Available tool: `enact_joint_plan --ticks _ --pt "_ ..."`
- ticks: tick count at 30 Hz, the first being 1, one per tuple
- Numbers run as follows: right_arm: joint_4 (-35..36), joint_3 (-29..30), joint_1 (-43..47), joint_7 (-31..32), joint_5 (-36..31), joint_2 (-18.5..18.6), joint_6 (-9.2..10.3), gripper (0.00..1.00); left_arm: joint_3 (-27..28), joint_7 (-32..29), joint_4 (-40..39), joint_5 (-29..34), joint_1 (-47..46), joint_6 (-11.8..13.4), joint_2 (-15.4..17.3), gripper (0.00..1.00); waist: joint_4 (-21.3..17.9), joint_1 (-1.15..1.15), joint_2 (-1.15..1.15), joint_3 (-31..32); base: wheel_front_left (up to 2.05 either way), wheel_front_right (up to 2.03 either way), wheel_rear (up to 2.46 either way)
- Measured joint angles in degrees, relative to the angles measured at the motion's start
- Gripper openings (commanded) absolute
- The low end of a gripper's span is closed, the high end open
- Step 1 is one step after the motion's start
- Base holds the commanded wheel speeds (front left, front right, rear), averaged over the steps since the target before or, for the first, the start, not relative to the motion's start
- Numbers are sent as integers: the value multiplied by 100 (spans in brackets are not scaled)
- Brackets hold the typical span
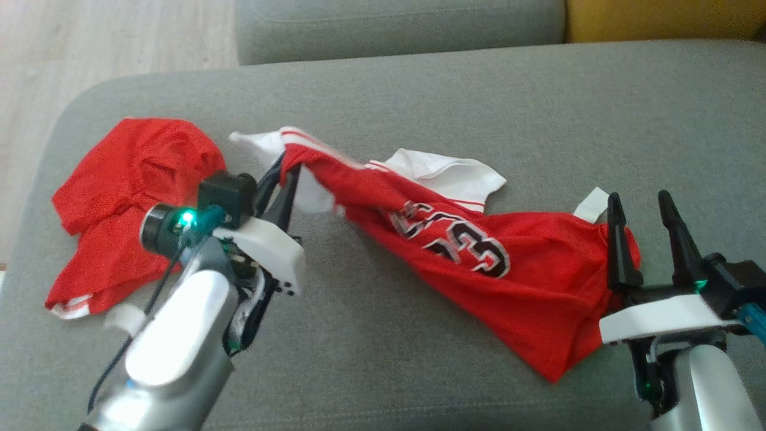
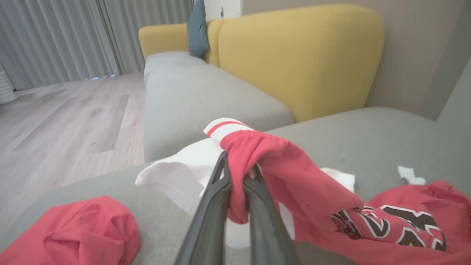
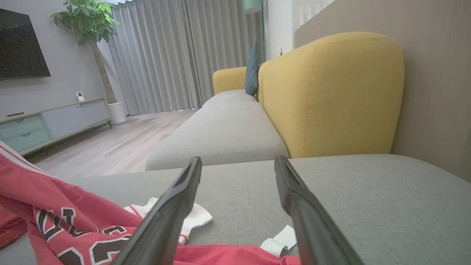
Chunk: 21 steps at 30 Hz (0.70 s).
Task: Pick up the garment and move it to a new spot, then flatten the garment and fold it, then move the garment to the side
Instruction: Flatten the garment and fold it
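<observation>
**Left gripper pinches the jersey's trimmed edge; right gripper stands open at the other end**

The left gripper (image 1: 286, 167) (image 2: 238, 167) has its two fingers drawn together on a bunched fold of the red jersey (image 1: 479, 263) (image 2: 294, 191) (image 3: 55, 206), at a white edge with a red stripe. From that pinch the cloth runs away towards the right gripper (image 1: 640, 200) (image 3: 239, 162), whose fingers are spread wide with nothing between them. Its left finger stands over the jersey's far edge in the head view; whether it touches the cloth cannot be told.

Black, white-edged figures on the jersey look like "23", turned and partly creased. Just beside the right gripper's left finger lies a small white tag (image 1: 591, 205) (image 3: 279, 239); any print on it is too small to read.

On the outer side of the left gripper lies a second red garment (image 1: 131, 179) (image 2: 73, 232), crumpled, partly covered by the left arm in the head view. The jersey's shape is hard to make out, as it is twisted and folded on itself.

Everything but the jersey's gripped end rests on a grey sofa seat (image 1: 479, 90). Beyond the grippers' fingertips rise a yellow backrest (image 2: 301, 55) (image 3: 331, 92) and a teal cushion (image 2: 198, 29) (image 3: 252, 70). Farther out are a pale wooden floor (image 3: 121, 143), grey curtains (image 3: 158, 55), a potted plant (image 3: 92, 22), a low cabinet (image 3: 55, 121) and a dark screen (image 3: 22, 44) on the wall.
</observation>
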<state>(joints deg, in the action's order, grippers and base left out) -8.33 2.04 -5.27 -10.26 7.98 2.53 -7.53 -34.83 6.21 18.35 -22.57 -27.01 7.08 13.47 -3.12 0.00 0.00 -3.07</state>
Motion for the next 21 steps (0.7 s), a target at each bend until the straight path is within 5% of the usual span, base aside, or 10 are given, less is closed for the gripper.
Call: enact_joint_plan --ticks 6,7,8,14,21 --pt "-121 -73 -158 124 -53 0 0 100 -56 -478 1235 -2 -441 -4 5 0 -201 0 0 -222 0 0 0" --pt "-142 -68 -208 130 -53 1 0 100 -77 -546 1489 4 -504 0 -9 38 -231 0 0 -264 0 0 0" --pt "-162 -65 -260 137 -53 1 0 100 -53 -535 1712 5 -541 46 -35 100 -257 0 0 -308 0 0 0" --pt "-312 -21 -370 154 -103 0 0 100 114 44 2519 -57 -612 250 -255 100 -316 0 0 -502 0 0 0" --pt "-485 278 -371 328 -307 1 0 100 427 759 2118 -276 -580 254 -531 100 -1 0 0 -462 0 0 0"
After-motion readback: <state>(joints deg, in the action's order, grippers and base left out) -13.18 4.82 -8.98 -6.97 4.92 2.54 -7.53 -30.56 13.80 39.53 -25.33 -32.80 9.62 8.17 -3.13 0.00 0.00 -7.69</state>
